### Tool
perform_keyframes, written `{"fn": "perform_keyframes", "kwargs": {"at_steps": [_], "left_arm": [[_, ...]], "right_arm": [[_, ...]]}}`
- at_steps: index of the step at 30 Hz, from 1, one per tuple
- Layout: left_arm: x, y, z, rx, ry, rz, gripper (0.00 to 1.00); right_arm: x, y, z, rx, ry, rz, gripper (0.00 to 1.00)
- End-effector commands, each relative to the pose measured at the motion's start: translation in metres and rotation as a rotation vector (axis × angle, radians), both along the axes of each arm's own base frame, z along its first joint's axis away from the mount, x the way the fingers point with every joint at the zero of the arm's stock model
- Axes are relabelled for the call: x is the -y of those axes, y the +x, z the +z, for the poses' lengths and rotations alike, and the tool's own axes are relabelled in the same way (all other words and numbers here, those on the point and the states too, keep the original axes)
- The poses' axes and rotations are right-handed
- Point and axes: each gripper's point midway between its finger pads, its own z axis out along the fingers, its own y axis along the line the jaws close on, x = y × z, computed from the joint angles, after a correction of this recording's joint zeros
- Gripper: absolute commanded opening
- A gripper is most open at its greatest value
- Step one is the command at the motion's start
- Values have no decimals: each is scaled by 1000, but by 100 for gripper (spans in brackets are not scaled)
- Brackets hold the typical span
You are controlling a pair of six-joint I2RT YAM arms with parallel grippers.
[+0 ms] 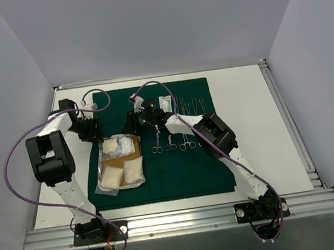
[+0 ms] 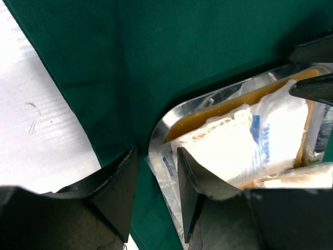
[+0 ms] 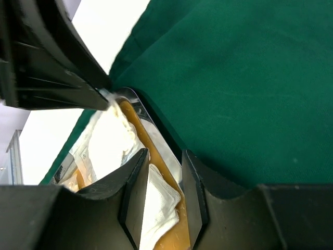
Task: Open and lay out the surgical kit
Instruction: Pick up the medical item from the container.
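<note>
steel tray (image 2: 158,130) sits on the left part of the spread green drape (image 1: 185,171), loaded with gauze packets (image 1: 127,172) on a tan liner (image 2: 218,107). scissors and forceps (image 1: 170,143) lie in a row just to its right.

the tray looks stiff and fairly light, but its polished rim is likely slippery. the packets are soft, loose and crinkly, so a tilt could spill them. the best hold, i judge, is the raised rim at a corner, one gripper on each side, with the tray kept level.

the left gripper (image 2: 156,152) points down at the far left corner, jaws apart astride the rim with a gap showing on either side, not pinching. the right gripper (image 3: 164,154) reaches to the far right corner, its fingers either side of the rim and a packet's edge. whether it clamps the rim i cannot tell. both arms bend forward over the drape, wrists tipped down toward the tray's far edge.
</note>
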Motion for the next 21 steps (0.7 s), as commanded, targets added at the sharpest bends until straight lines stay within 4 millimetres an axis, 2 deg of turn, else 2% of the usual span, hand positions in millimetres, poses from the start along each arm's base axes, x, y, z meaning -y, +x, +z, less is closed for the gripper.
{"fn": "perform_keyframes", "kwargs": {"at_steps": [1, 2, 3, 5, 6, 9, 12, 17, 21], "left_arm": [[-1, 4, 35, 83, 7, -5, 45], [-1, 2, 36, 84, 6, -7, 45], [0, 2, 39, 90, 6, -9, 45], [-1, 0, 38, 85, 11, -7, 45], [-2, 0, 38, 86, 17, -5, 45], [-4, 0, 34, 76, 29, 3, 45], [-5, 0, 29, 63, 37, 9, 44], [-8, -2, 23, 49, 60, 9, 42], [-7, -5, 14, 30, 76, 2, 42]], "right_arm": [[0, 5, 65, 105, 50, -13, 29], [6, 10, 61, 122, 8, -56, 32], [7, 9, 76, 154, 1, -77, 35], [13, 12, 85, 203, -28, -119, 40], [21, 15, 96, 226, -39, -166, 41], [32, 15, 108, 249, -72, -218, 44], [32, 6, 106, 218, -90, -209, 45], [7, -31, 85, 128, -61, -103, 45], [1, -36, 66, 75, -82, -105, 40]]}}
